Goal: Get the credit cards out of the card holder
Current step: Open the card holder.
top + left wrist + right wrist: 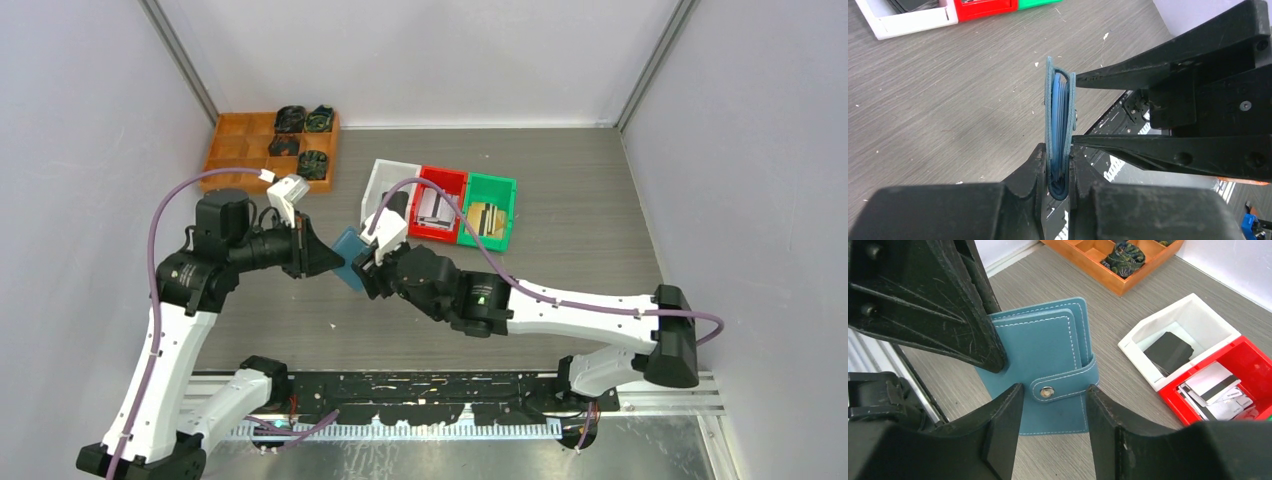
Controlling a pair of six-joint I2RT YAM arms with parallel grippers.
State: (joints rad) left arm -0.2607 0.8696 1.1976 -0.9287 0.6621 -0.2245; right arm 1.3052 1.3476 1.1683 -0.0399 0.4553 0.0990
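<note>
Matt, stitched leather-like card holder (1048,350)

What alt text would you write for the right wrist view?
The left gripper holds a blue card holder, snap strap fastened; the open right gripper flanks the strap. A white bin and a red bin sit behind.

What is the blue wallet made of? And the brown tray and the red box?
The card holder looks like soft leather or imitation leather, matte blue with pale stitching along its edges; which, I cannot tell. Its snap looks like shiny metal. The tray looks like wood, warm brown with thin dividers. The red bin looks like smooth moulded plastic.
</note>
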